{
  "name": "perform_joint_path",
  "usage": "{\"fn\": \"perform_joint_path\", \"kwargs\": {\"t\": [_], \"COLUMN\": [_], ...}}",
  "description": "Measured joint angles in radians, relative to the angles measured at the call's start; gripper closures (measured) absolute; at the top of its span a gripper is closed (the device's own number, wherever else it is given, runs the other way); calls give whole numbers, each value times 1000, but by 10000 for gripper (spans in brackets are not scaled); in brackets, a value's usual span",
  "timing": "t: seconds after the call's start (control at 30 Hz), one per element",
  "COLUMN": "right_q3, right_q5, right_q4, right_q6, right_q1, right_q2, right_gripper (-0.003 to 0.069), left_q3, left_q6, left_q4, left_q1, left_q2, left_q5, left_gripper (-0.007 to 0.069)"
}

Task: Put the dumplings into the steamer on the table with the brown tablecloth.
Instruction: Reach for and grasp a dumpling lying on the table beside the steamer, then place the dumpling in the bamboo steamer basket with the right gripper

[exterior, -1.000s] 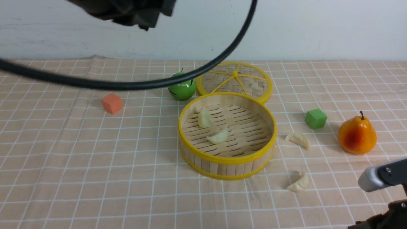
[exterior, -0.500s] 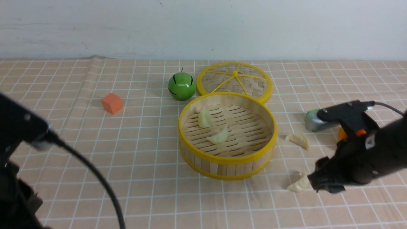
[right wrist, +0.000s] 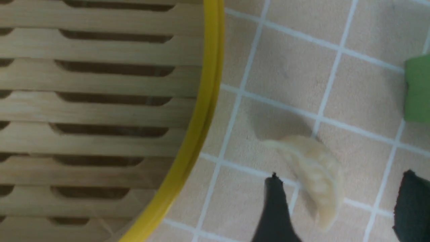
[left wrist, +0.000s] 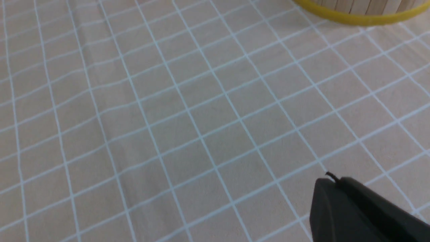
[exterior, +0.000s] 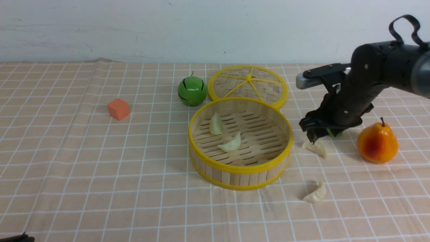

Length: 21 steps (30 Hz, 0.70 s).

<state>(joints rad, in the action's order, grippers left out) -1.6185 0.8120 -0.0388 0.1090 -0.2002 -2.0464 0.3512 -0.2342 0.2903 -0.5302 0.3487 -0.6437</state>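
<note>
The right gripper (exterior: pixel 315 135) is held open just above a white dumpling (exterior: pixel 315 148), found on the cloth (exterior: pixel 100 161) just right of the steamer (exterior: pixel 240 169), long axis slanted between the jaws; the shut left gripper (left wrist: pixel 356 211) is farther off

Cream dumpling (exterior: pixel 315 148): lying flat under the right claw (exterior: pixel 314 137), between its parted fingers (right wrist: pixel 275 208).
Second cream dumpling (exterior: pixel 315 194): lying apart, robotward of the claw.
Steamer (exterior: pixel 239 169): standing open just left of the claw.
Green dumplings (exterior: pixel 216 124) (exterior: pixel 231 144): resting inside the steamer.
Brown tablecloth (exterior: pixel 100 168): lying spread beneath the claw.
</note>
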Motion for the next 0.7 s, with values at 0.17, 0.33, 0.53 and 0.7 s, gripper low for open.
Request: {"fn": "perform_joint_path", "kwargs": {"t": [0.17, 0.33, 0.53, 0.7], "right_q3": [-39, -46, -49, -49], "right_q5": [45, 57, 63, 106], "right_q4": [-7, -13, -19, -39], "right_q6": [13, 19, 26, 49], "right_q1": [8, 16, 17, 16], "right_q2": [-78, -100, -99, -65], "right_gripper": [313, 487, 552, 659], "left_q3": [-48, -49, -51, -51], "left_q6": [-1, -20, -22, -22], "left_q4": [46, 73, 76, 78], "left_q1": [0, 0, 0, 0], "left_q2": [-80, -92, -92, -92], "left_q5": [36, 47, 57, 62], "left_gripper": [638, 638, 638, 638]}}
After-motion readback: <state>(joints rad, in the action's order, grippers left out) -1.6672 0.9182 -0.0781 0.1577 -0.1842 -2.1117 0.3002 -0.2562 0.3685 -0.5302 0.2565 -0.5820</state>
